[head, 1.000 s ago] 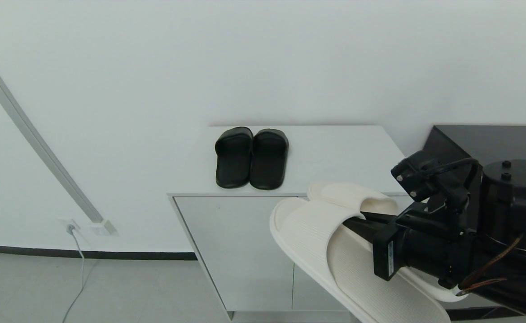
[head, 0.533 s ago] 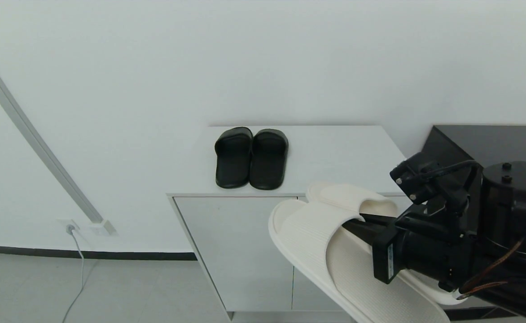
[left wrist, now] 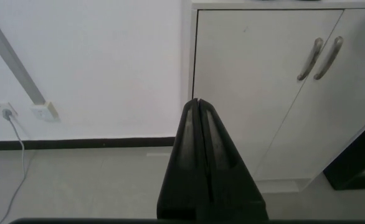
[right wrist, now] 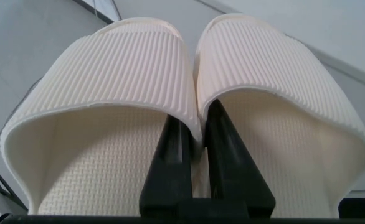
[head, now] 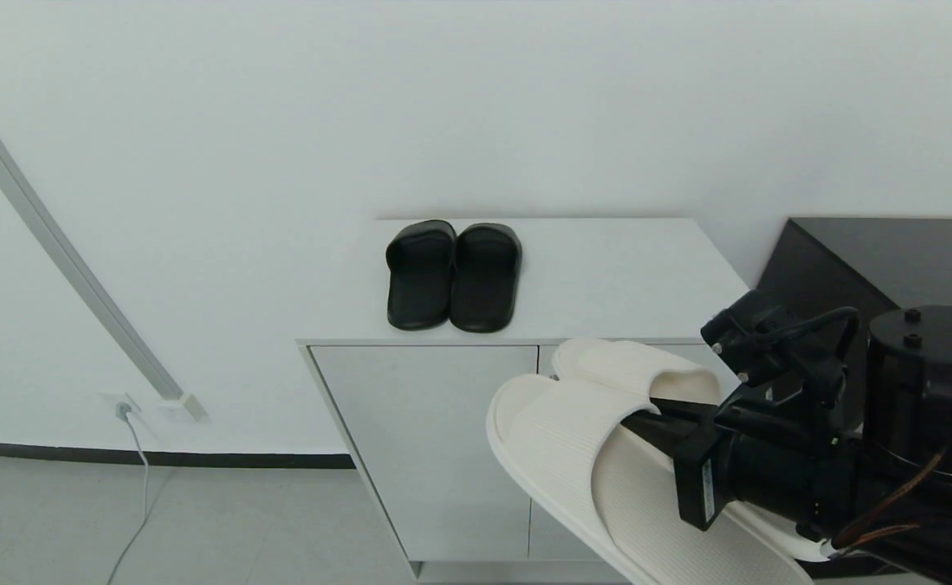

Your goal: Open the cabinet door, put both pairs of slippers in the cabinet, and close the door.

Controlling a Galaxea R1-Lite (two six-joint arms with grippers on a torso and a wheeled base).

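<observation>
White slippers (head: 557,431) hang clamped in right tool (right wrist: 195,118); left tool (left wrist: 198,106), pressed together, faces 2 door handles (left wrist: 311,59).

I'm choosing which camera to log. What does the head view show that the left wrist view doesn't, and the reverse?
Head view adds the black slippers on the cabinet top and the white slippers clamped in the right claw. Left wrist view adds the two door handles and the shut left claw. Both share the cabinet's closed doors and the wall socket with its cable.

White wall (head: 476,106), grey floor (head: 224,520), black baseboard (head: 159,461).
</observation>
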